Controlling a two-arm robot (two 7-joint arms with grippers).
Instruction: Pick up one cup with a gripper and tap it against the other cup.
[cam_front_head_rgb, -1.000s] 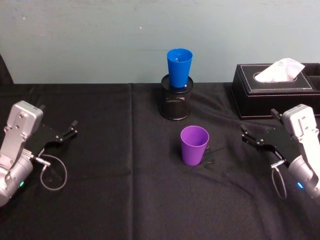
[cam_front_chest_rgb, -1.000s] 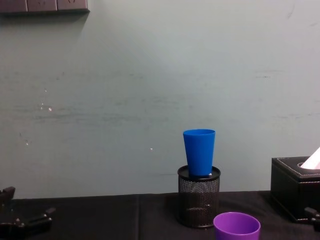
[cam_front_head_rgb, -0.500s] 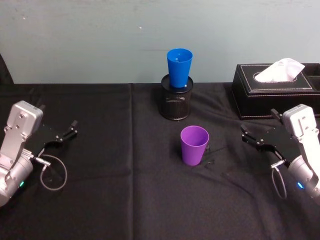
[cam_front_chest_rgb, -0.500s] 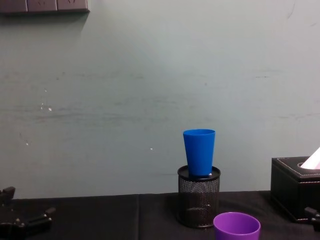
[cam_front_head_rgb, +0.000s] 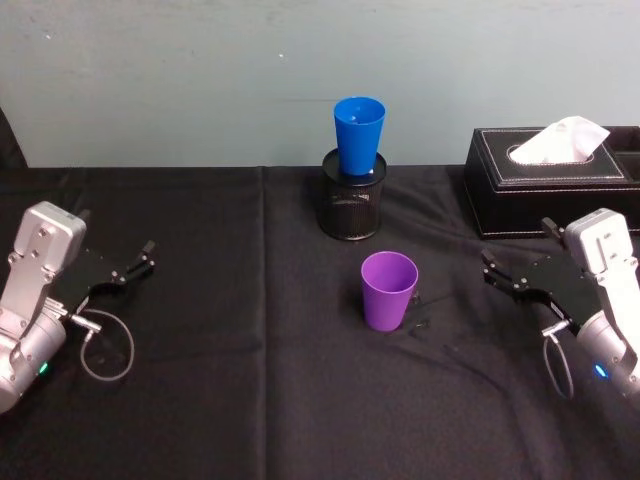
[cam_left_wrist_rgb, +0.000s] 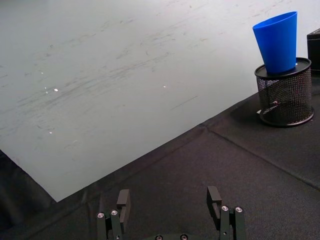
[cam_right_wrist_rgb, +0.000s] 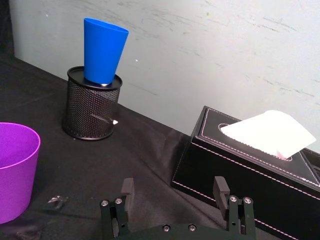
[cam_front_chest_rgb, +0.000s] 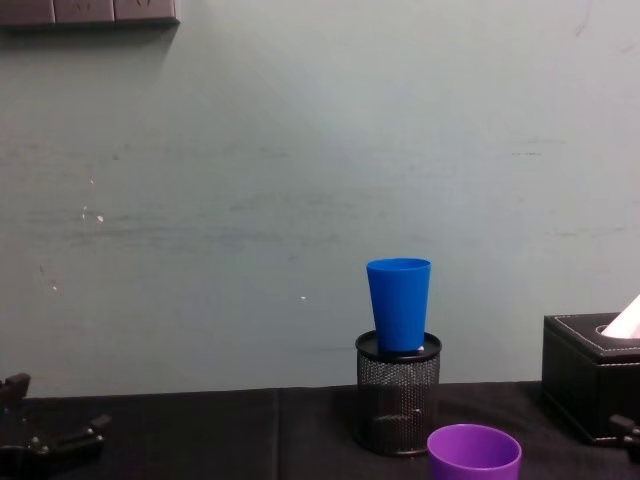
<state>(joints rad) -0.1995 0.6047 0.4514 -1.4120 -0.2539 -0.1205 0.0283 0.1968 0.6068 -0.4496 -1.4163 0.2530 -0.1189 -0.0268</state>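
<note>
The purple cup (cam_front_head_rgb: 388, 290) stands upright on the black cloth in the middle of the table; its rim also shows in the chest view (cam_front_chest_rgb: 474, 452) and beside my right gripper (cam_right_wrist_rgb: 15, 165). The blue cup (cam_front_head_rgb: 359, 134) stands upright on a black mesh pen holder (cam_front_head_rgb: 351, 205) behind it, near the wall. My right gripper (cam_front_head_rgb: 517, 245) rests open to the right of the purple cup, well apart from it, with nothing between its fingers (cam_right_wrist_rgb: 221, 186). At the table's left side my left gripper (cam_front_head_rgb: 120, 245) lies open and holds nothing.
A black tissue box (cam_front_head_rgb: 555, 180) with a white tissue sticking out sits at the back right, just behind my right gripper. A pale wall (cam_front_chest_rgb: 300, 180) closes off the back of the table. A loose cable loop (cam_front_head_rgb: 105, 350) hangs by the left arm.
</note>
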